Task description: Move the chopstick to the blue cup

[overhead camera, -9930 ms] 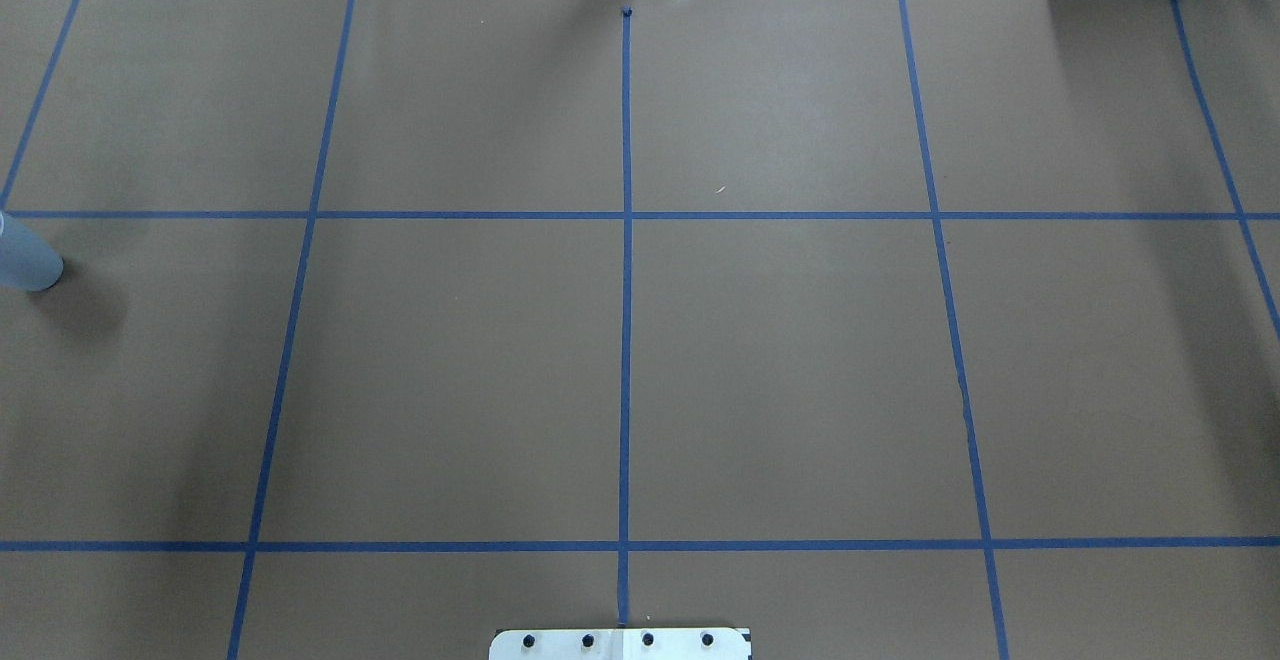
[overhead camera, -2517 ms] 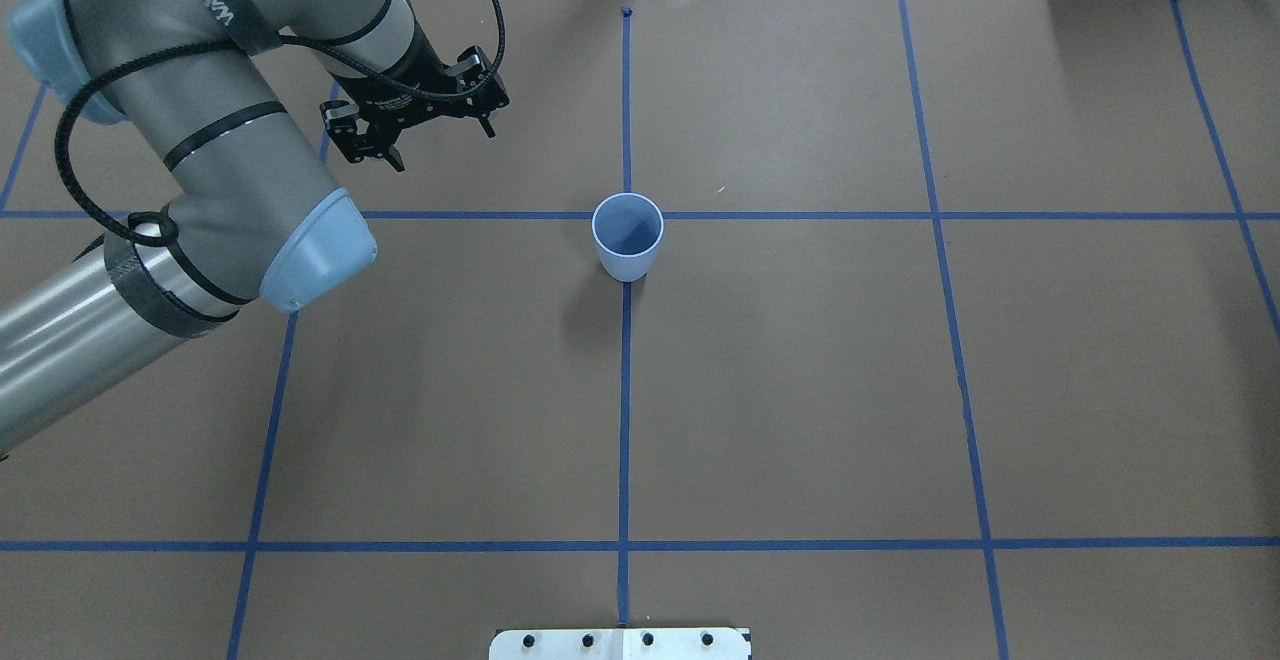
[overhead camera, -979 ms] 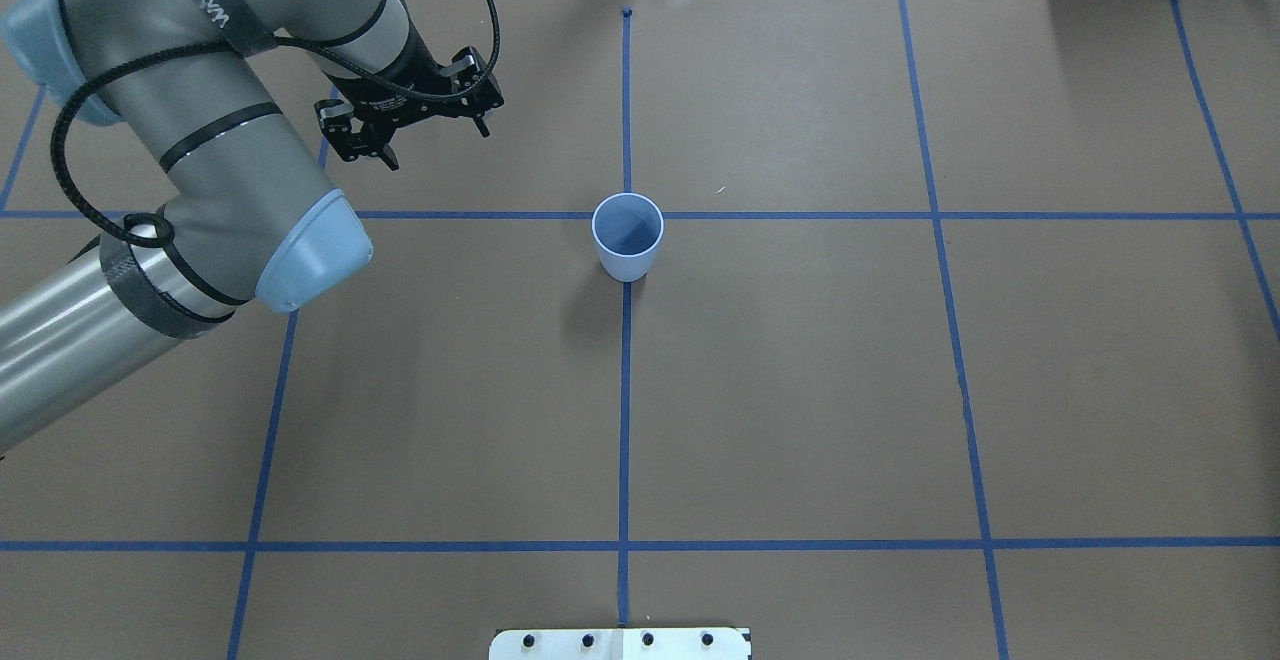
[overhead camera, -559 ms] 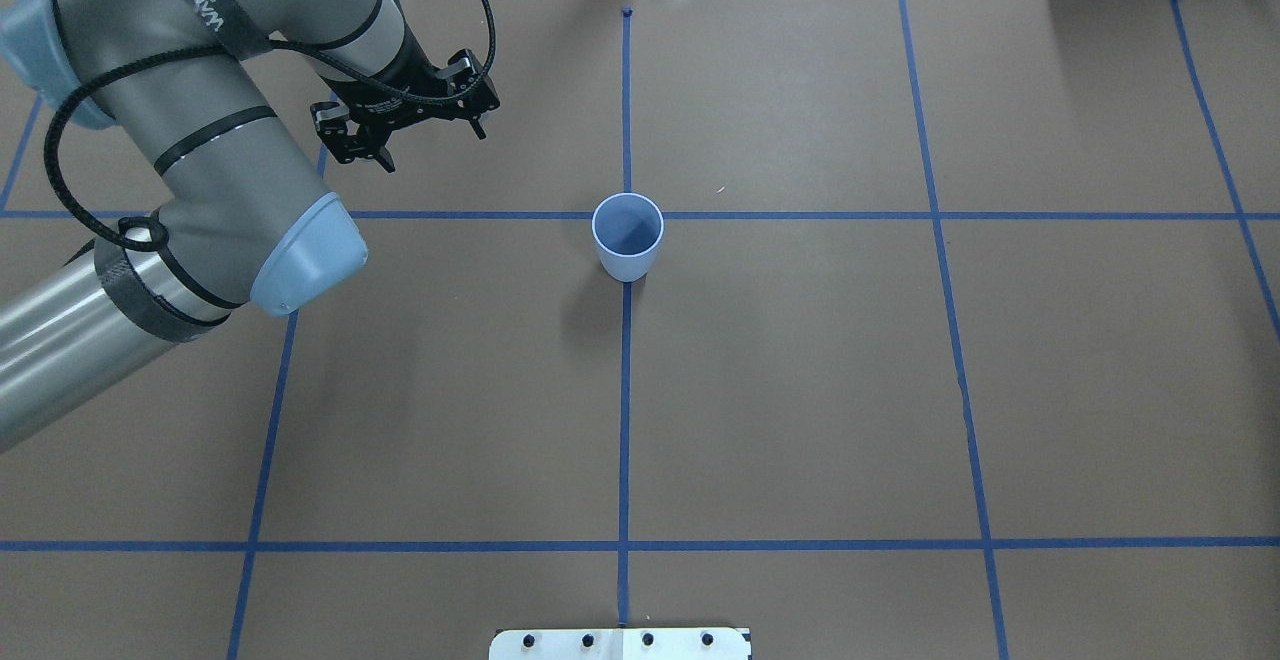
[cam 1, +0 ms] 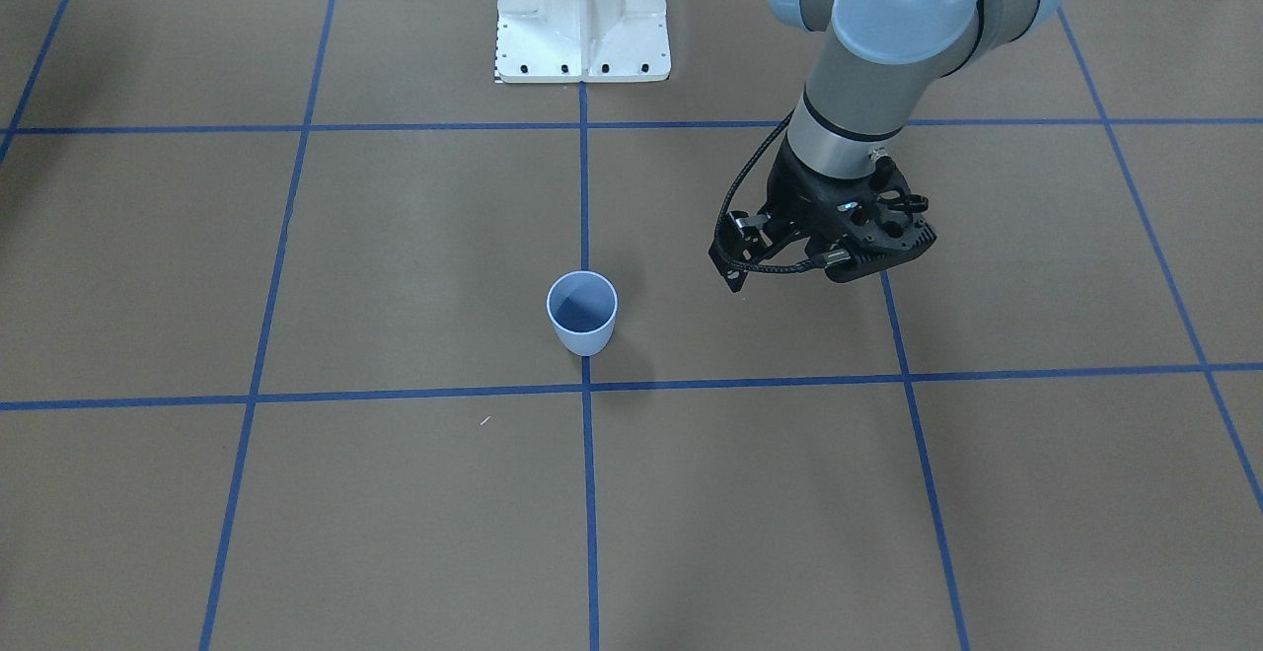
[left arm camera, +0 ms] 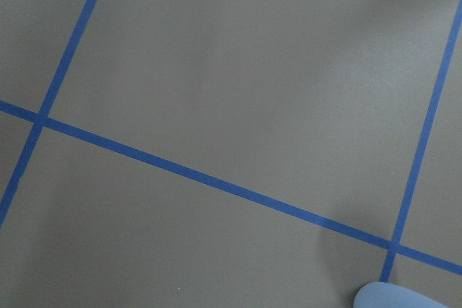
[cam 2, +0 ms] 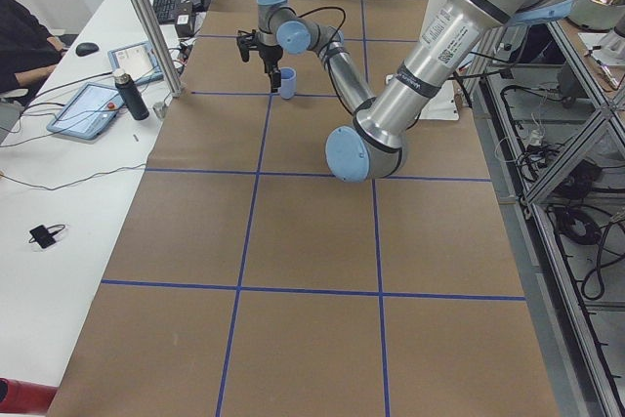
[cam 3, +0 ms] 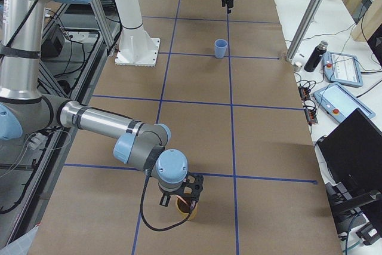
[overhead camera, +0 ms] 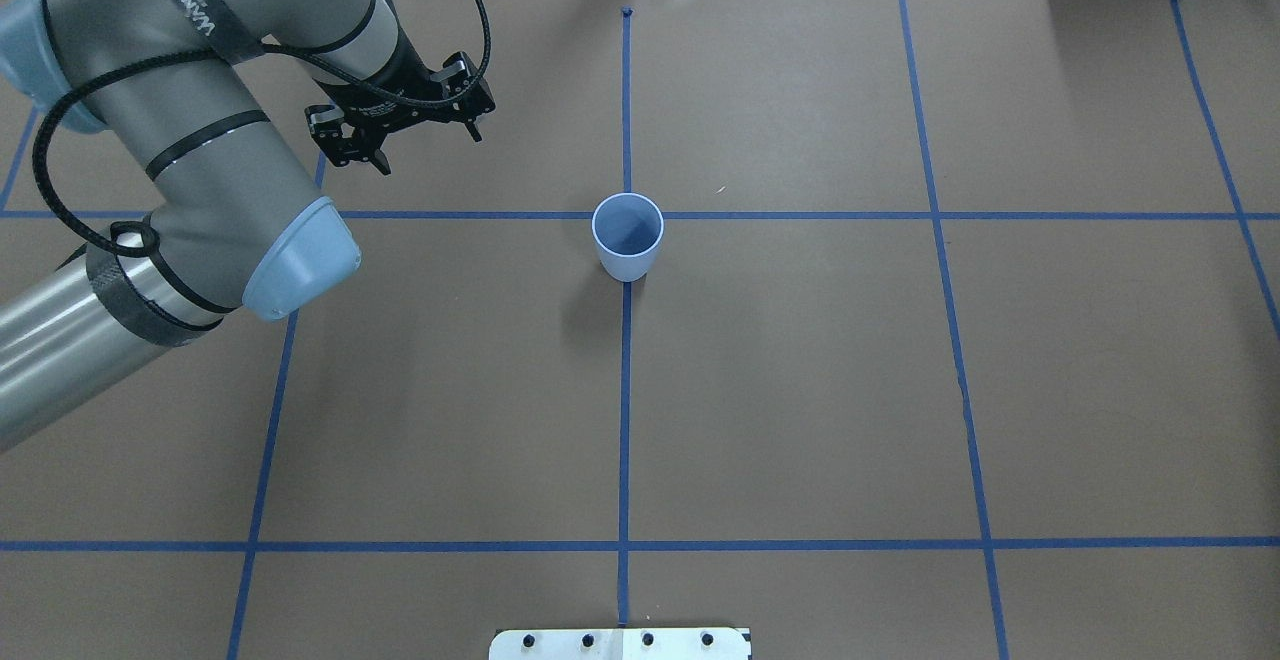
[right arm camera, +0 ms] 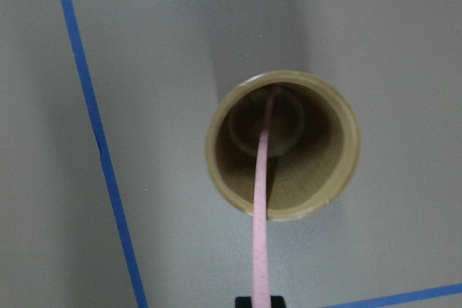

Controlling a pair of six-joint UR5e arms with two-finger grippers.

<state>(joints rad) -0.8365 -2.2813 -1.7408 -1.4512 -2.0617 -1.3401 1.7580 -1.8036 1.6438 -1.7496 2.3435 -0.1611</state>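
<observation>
The blue cup (overhead camera: 627, 238) stands upright and empty where the centre tape lines cross; it also shows in the front view (cam 1: 582, 314). My left gripper (overhead camera: 425, 145) is open and empty, hanging over the table to the cup's left and a little farther back. Only the cup's rim (left arm camera: 393, 298) shows in the left wrist view. My right gripper (cam 3: 182, 195) hangs over an olive cup (right arm camera: 281, 146) at the table's right end. A pink chopstick (right arm camera: 262, 200) stands in that cup, and the fingertips (right arm camera: 258, 302) are closing on its upper end.
The white robot base plate (cam 1: 582, 10) sits at the table's near-robot edge. Blue tape lines grid the brown paper. A metal post (cam 3: 310, 13) and a dark bottle (cam 3: 314, 57) stand on the operators' side, beside tablets and cables.
The cup, once at the view's left edge, now stands at the centre. Over the last seconds my left gripper has drawn slowly away from it, leftward, still open.
</observation>
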